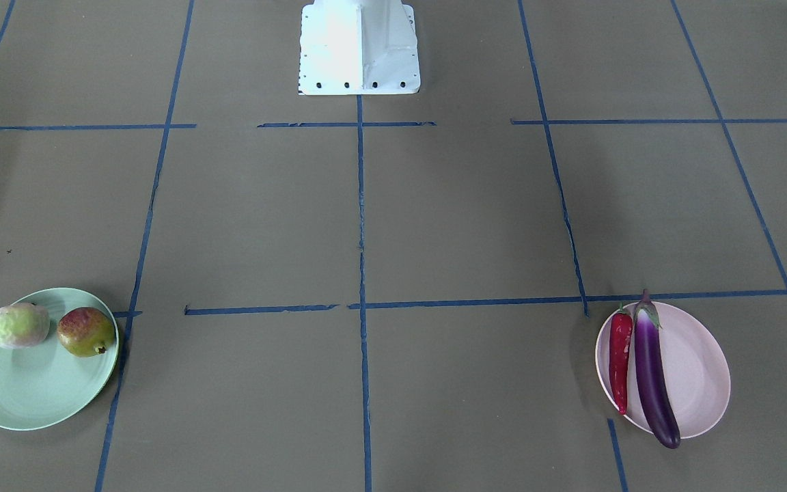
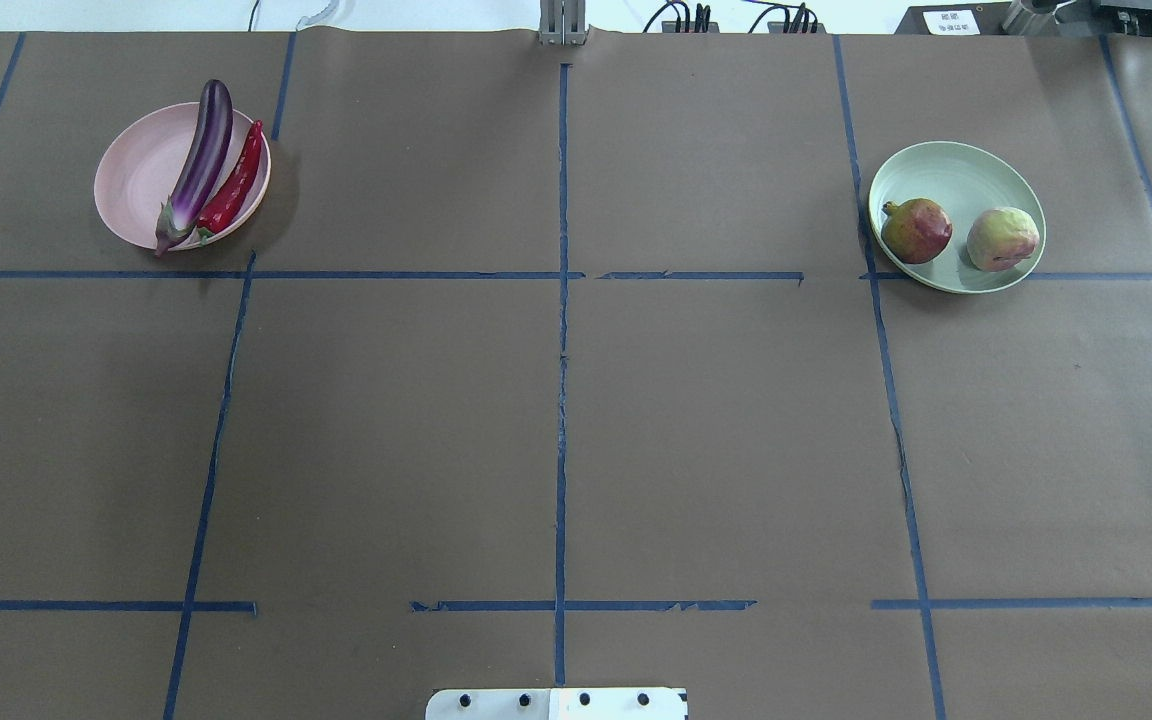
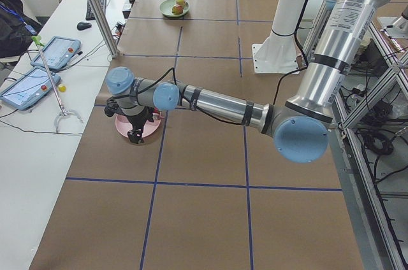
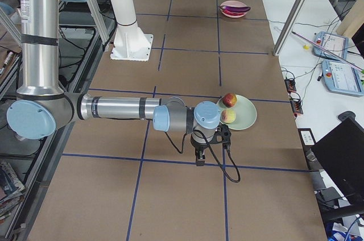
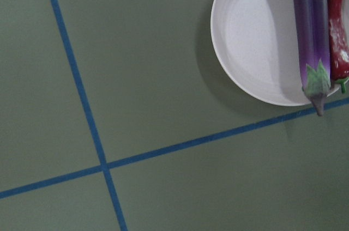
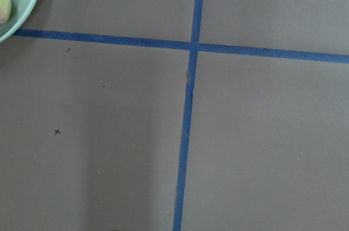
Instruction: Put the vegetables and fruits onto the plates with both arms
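The purple eggplant and the red chili lie side by side on the pink plate. On the mint green plate rest the pale green-white fruit and the red-and-yellow fruit. My left gripper hangs over bare table beside the pink plate. My right gripper points down at bare table just short of the green plate. Both grippers show only in the side views, so I cannot tell whether they are open or shut.
The white base block stands at the table's robot side. Blue tape lines grid the brown table. Beside it a white bench holds tablets, a grabber tool and a metal post; a person sits at its far end.
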Controlling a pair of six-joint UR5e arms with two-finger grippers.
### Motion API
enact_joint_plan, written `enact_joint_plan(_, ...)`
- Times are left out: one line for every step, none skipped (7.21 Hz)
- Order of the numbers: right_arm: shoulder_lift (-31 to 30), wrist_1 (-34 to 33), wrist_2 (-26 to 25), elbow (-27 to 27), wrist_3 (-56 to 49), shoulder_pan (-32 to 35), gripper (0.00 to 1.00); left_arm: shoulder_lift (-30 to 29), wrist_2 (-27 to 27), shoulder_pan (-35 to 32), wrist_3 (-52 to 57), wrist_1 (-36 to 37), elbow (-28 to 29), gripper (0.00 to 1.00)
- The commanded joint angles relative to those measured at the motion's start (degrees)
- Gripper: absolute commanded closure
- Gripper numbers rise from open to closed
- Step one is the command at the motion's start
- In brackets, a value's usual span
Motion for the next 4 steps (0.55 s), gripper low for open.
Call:
enact_joint_plan(-0.03, 0.00, -0.03, 0.00, 0.09, 0.00, 0.00, 10.60, -0.38, -4.44, 7.69, 4.43, -3.03, 0.00)
enact_joint_plan(-0.03, 0.00, 0.05, 0.00, 0.09, 0.00, 0.00, 13.69, -0.29, -4.44, 7.70, 3.03, -3.12, 0.00)
enact_joint_plan(-0.12, 0.00, 0.05, 0.00, 0.00, 0.00, 0.00, 14.85, 0.84, -4.62, 7.61, -1.07, -3.47, 0.00)
enact_joint_plan(-0.12, 0.00, 0.14, 0.09, 0.09, 0.00, 0.00, 17.21, 0.85, -5.84, 7.35, -3.29, -3.30, 0.00)
